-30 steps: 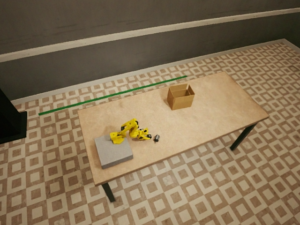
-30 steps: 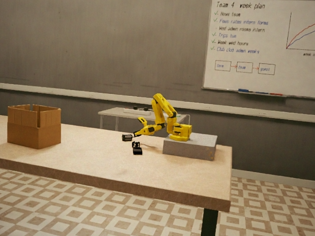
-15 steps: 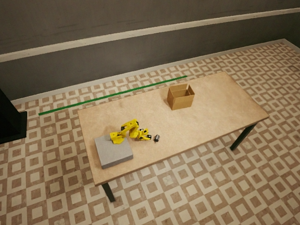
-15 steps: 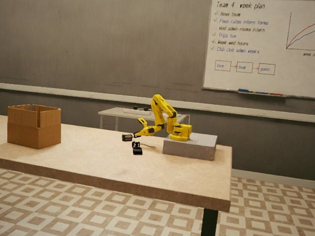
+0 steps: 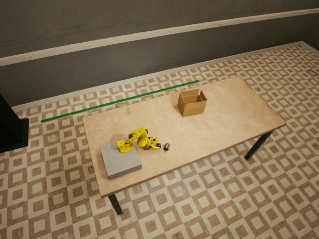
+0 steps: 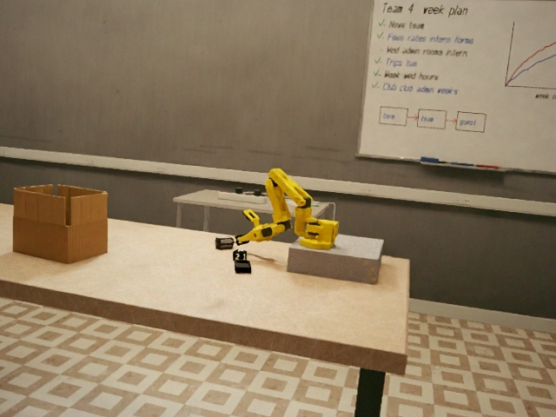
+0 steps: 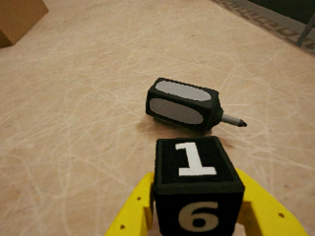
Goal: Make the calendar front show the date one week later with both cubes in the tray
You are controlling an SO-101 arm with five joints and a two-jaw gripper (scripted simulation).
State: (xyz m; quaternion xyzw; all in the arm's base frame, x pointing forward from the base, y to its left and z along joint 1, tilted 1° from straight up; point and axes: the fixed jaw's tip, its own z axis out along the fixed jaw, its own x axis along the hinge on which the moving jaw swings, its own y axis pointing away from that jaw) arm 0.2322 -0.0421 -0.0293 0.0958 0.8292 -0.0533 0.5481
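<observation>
Grasping a black cube (image 5: pixel 158 145) (image 6: pixel 241 240) (image 7: pixel 198 189), the pincer (image 5: pixel 157 146) (image 6: pixel 241 241) (image 7: pixel 198 199) of the yellow arm (image 5: pixel 140 132) (image 6: pixel 287 186) was closed on its two sides. In the wrist view, the cube's upper face showed a white 1 and the face below it a 6, both reading upright to that camera. The arm stood on a grey slab (image 5: pixel 119 163) (image 6: pixel 334 267) near one short edge of the desk (image 5: pixel 219 128) (image 6: pixel 156 278) (image 7: pixel 74 123), close to the corner where that edge met the long edge farther from the green stripe (image 5: pixel 119 101).

Out past the fingertips, toward the opposite short edge, lay a dark faceted object (image 5: pixel 166 147) (image 6: pixel 224 242) (image 7: pixel 181 104) with pale oval panels and a thin tip, on its side and apart from the cube. An open cardboard box (image 5: pixel 193 108) (image 6: pixel 67 233) (image 7: pixel 17 20) stood near the long edge beside the stripe.

In the exterior view, two small black pieces sat close together below the pincer; the nearer, a low block (image 6: pixel 242 266), and the one behind it (image 6: pixel 240 254) were perhaps parts of the calendar, though too small to tell. The month's name and the front date could not be read.

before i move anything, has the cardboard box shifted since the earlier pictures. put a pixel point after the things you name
no, the cardboard box (image 5: pixel 193 109) (image 6: pixel 67 237) (image 7: pixel 19 19) keeps its place against the table's (image 5: pixel 232 108) (image 6: pixel 170 278) (image 7: pixel 74 98) far edge in the top view
</observation>
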